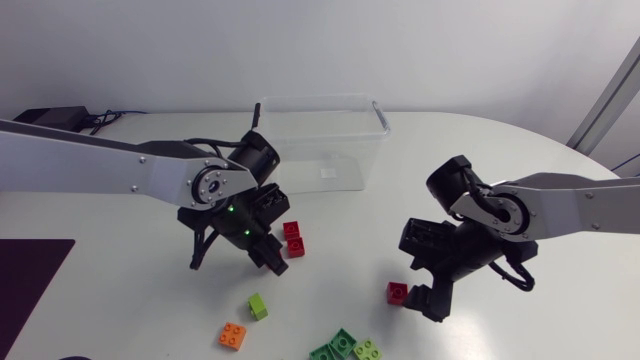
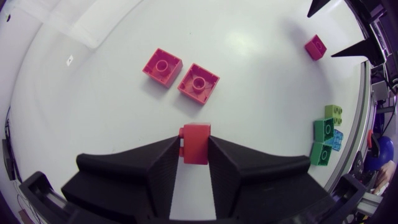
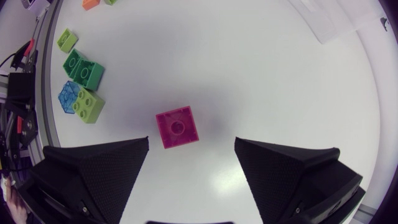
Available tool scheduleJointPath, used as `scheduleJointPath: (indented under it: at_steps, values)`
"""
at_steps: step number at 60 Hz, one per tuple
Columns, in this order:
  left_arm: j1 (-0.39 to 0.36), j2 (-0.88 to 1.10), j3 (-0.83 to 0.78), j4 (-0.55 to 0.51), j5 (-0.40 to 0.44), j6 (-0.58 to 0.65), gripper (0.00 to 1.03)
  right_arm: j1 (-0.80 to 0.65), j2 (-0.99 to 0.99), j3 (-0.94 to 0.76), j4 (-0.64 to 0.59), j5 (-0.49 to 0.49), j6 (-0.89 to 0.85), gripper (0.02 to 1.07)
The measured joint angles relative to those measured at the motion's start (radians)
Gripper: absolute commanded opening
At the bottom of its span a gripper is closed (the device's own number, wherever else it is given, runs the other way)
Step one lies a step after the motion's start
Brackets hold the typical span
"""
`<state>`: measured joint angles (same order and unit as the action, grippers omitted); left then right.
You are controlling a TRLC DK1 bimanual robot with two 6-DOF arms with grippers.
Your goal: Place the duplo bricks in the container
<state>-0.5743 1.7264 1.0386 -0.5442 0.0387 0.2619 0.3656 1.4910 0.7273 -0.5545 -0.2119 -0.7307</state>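
Duplo bricks [image 1: 340, 345]: studded squares, red, orange, green, loose on table [image 1: 130, 300] before the clear container [image 1: 322, 140]. Left claw [image 2: 194, 152] pinches a red brick [image 2: 196, 143]; right claw [image 3: 191, 142] gapes wide over a magenta brick [image 3: 177, 127].

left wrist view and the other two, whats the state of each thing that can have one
left gripper: shut on red brick
right gripper: open, over the pink brick, not touching it
pink brick: loose on the table, hollow side up
loose red bricks: two, side by side on the table, hollow sides up
green bricks: loose on the table
container: open on top, no bricks seen inside
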Motion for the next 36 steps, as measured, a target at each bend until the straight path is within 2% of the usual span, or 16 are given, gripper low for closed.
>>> scheduleJointPath:
  at_steps: [12, 27, 33, 36]
  values:
    - [0.027, -0.066, 0.001, -0.013, -0.003, 0.0, 0.24, 0.009, 0.0, 0.0, 0.006, 0.018, 0.0, 1.02]
    - [0.101, -0.147, 0.172, -0.09, -0.004, 0.021, 0.24, 0.068, 0.032, 0.0, 0.025, 0.05, 0.0, 1.02]
    - [0.108, -0.153, 0.22, -0.094, -0.003, 0.027, 0.24, 0.08, 0.067, 0.0, 0.034, 0.057, 0.0, 0.94]
    - [0.109, -0.153, 0.243, -0.093, -0.003, 0.027, 0.24, 0.081, 0.082, 0.0, 0.037, 0.06, 0.0, 0.87]
